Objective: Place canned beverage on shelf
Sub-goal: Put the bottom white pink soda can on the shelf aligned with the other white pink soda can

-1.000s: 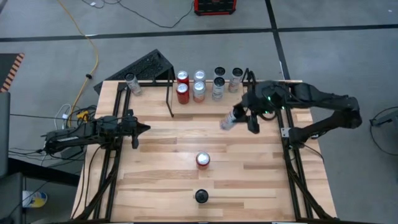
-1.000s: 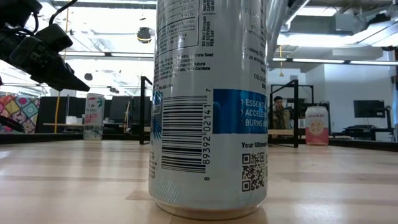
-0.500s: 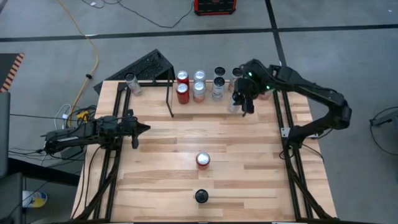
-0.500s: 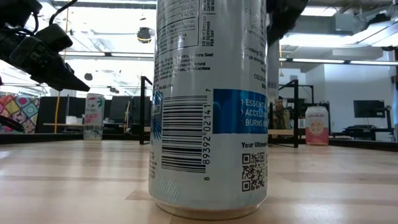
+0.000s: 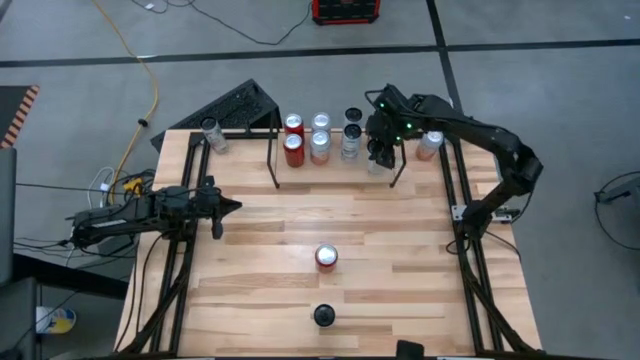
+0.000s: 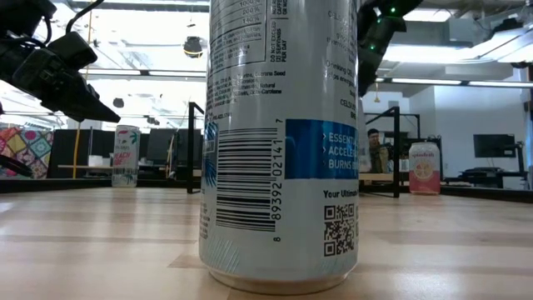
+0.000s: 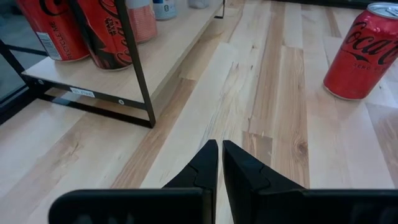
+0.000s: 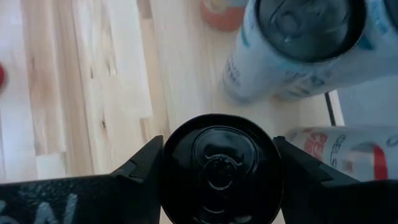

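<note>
From the low camera a tall white can [image 6: 279,142] with a barcode and blue band fills my view and hides the table's middle. From above I see it as the black-topped can at the near edge, with a red cola can [image 5: 326,257] upright just beyond it. The left gripper [image 5: 232,207] waits at the left side, fingers pressed together on nothing. Farther back, the shelf [image 5: 274,150] of thin black rods holds two red cans [image 5: 293,137], two pale ones and two dark-topped ones. At its right end, the right gripper [image 5: 382,156] pinches a black-topped can [image 8: 217,168] upright from above, close beside those dark-topped neighbours [image 8: 298,43]. A pink can [image 5: 430,144] stands just inside the right rail.
</note>
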Controlling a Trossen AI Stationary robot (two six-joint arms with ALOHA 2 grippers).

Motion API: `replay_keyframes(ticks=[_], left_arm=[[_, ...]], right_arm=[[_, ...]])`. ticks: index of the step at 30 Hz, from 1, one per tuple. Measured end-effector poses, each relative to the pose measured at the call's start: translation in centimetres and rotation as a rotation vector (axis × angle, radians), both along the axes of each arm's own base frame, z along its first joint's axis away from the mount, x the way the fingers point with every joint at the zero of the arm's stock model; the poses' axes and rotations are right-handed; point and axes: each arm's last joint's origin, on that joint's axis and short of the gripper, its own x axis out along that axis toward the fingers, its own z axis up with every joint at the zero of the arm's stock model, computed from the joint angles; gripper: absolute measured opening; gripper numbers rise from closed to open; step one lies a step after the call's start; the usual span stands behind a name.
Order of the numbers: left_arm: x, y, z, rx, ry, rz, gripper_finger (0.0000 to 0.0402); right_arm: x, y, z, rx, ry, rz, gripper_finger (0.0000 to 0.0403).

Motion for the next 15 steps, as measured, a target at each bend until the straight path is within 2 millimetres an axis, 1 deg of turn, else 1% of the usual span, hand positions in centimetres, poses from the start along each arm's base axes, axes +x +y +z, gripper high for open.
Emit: replay_keyframes(ticks=[4,8,15], left_arm=[[0.0,0.0,0.0,0.0,0.0,0.0,0.0011],[0.0,0.0,0.0,0.0,0.0,0.001,0.0011],[0.0,0.0,0.0,0.0,0.0,0.001,0.0011]], right_arm=[[0.38,-0.27,-0.11,0.024,-0.038,-0.024,0.0217],[0.72,-0.4,0.22,0.014,-0.087,-0.053,0.0219],[0.61,-0.32,0.3,0.046,-0.093,-0.101,0.024]])
